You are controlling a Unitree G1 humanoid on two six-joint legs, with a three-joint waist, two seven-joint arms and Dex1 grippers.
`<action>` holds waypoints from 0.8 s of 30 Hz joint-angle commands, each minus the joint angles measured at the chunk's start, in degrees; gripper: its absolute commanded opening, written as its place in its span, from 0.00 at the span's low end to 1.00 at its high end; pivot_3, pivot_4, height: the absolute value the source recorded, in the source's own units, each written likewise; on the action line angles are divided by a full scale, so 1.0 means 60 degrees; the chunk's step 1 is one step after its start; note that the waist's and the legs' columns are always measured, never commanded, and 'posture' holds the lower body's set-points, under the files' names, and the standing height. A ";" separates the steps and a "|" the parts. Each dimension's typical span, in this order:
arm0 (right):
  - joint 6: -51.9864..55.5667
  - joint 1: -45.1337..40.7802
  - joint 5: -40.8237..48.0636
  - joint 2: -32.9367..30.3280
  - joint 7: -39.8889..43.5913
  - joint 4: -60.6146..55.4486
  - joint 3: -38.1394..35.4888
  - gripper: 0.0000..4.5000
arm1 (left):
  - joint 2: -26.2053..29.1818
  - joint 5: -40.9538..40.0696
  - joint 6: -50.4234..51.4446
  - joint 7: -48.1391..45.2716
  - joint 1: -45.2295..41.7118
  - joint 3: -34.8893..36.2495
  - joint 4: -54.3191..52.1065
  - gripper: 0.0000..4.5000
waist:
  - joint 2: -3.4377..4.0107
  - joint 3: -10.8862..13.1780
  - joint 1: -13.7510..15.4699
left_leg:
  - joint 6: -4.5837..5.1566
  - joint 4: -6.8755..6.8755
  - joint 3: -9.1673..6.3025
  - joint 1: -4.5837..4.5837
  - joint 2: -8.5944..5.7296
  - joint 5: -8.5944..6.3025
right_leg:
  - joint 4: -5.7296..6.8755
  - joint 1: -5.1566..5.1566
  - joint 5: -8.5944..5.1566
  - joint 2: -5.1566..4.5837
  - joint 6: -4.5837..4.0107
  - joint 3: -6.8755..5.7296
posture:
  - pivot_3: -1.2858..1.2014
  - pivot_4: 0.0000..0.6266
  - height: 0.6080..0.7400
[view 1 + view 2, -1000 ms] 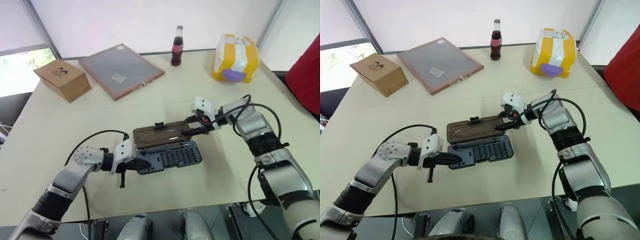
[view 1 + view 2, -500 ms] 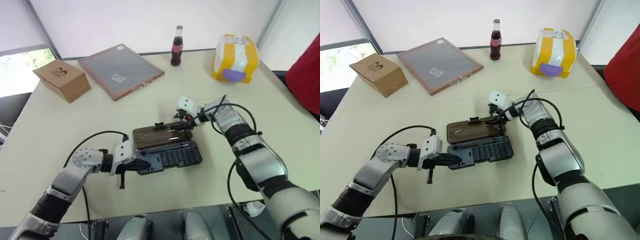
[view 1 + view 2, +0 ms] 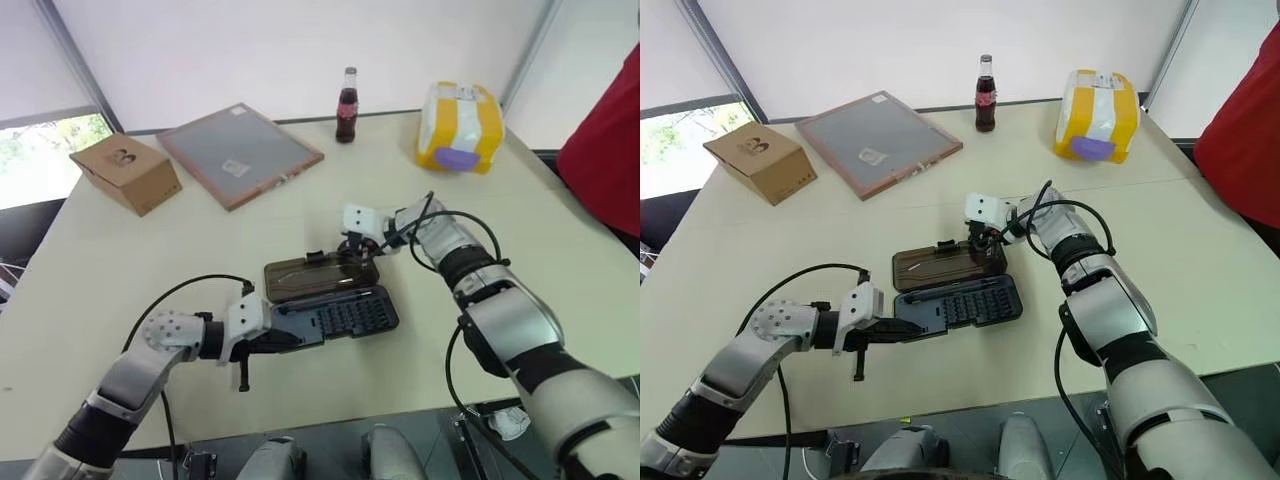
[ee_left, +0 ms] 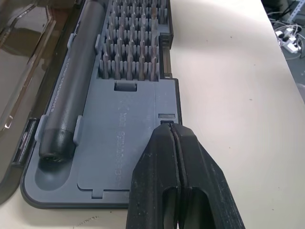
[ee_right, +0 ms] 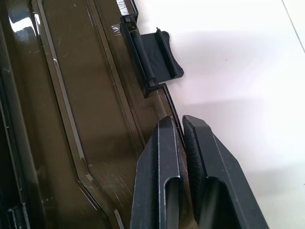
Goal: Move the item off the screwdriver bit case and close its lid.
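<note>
Case open flat mid-table, dark grey-blue base toward the robot, rows of bits and a dark driver handle seated in it. Lid swung back flat on the far side, smoky brown, black latch tab on its far long edge. Left gripper clenched, tips on the base's near left corner, holding nothing, just pressing on the plain panel beside the bit rows. Faint embossed text on that panel, too small to read. Right gripper closed down onto the lid's far rim next to the latch tab, fingers nearly together with the thin edge between them. Brown cardboard box far left with a dark printed logo, unreadable. Pink-framed grey board beside it, small white sticker in its middle, print not legible. Cola bottle upright at the far edge, red label, wording not readable. Yellow-and-white pack far right with a purple patch on the front and a white label on top, text too small. Red cloth at the right border.
</note>
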 commanded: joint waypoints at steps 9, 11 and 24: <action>0.0308 0.0415 -0.0582 0.0286 -0.0682 0.0759 0.0155 0.17 | 0.0025 0.0448 0.0173 0.0031 0.0086 -0.0234 0.0834 0.00 | 0.0029 -0.0097 0.0006 | -0.0001 0.0000 -0.0001 0.0012 0.0000 0.0000 | -0.0001 0.0006 0.0000 0.0001 -0.0001 0.0003 | 0.52 0.24 1.00; 0.0378 0.0367 -0.0662 0.0382 -0.0819 0.0880 0.0149 0.36 | 0.0054 0.0481 0.0138 0.0039 0.0097 -0.0217 0.0834 0.00 | 0.0047 -0.0104 0.0001 | 0.0000 0.0000 0.0001 0.0008 0.0000 0.0000 | -0.0001 0.0006 -0.0001 0.0001 -0.0002 0.0007 | 0.52 0.24 1.00; 0.1349 0.0379 -0.0854 0.0671 0.0350 0.1397 0.0173 0.08 | 0.0036 0.0469 0.0118 0.0390 0.0270 -0.0040 0.0632 0.00 | 0.0084 -0.0146 -0.0009 | 0.0002 -0.0010 -0.0003 0.0019 0.0000 -0.0001 | -0.0007 0.0003 -0.0001 0.0001 -0.0002 0.0008 | 0.52 0.24 1.00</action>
